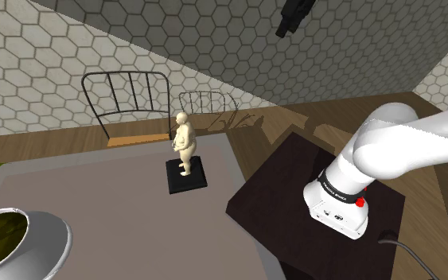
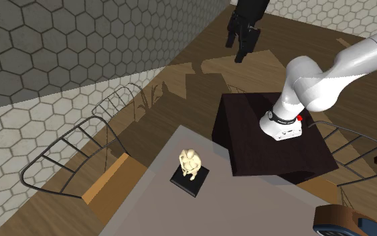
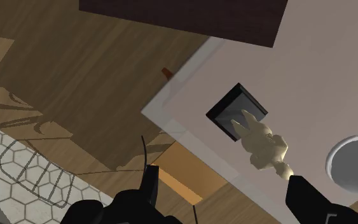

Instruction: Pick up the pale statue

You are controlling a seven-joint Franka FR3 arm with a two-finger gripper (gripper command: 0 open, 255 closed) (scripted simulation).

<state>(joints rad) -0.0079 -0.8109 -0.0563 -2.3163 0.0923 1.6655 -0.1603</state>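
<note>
Cream statue (image 1: 185, 143) stood upright on black plinth (image 1: 186, 176) near tabletop (image 1: 95, 199) edge; jaws apart, well above. Judged best: centred descent, clasping torso.

One statue (image 1: 185, 141) and one white pot (image 1: 43, 237) stand on the surface (image 1: 111, 199). Two wire chairs stand just beside the surface.

No text can be read; faint pale marks on the arm's (image 1: 393, 143) dark band (image 1: 335, 189) are too small to make out.
</note>
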